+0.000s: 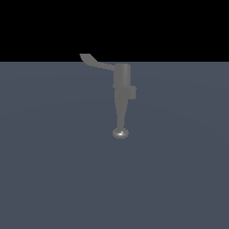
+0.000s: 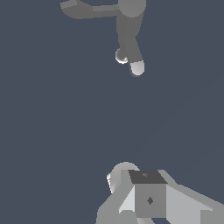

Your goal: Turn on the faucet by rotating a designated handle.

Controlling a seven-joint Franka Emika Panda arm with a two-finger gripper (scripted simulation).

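Note:
The matte grey faucet [image 1: 121, 78] stands on the blue-grey floor in the middle of the exterior view, its tapered spout ending in a shiny rounded tip [image 1: 120, 133]. The handle [image 1: 92, 61], a thin curved lever with a flat paddle end, sticks out from the cylindrical top toward the exterior view's left. In the wrist view the faucet [image 2: 129, 30] and the handle [image 2: 81, 9] appear from above, at some distance. Gripper fingers show only in the wrist view, and nothing touches the handle.
Blocky grey and white arm parts [image 2: 148, 197] fill one edge of the wrist view, well apart from the faucet. The flat blue-grey floor [image 1: 53, 170] spreads all around the fixture. Black background lies beyond its far edge.

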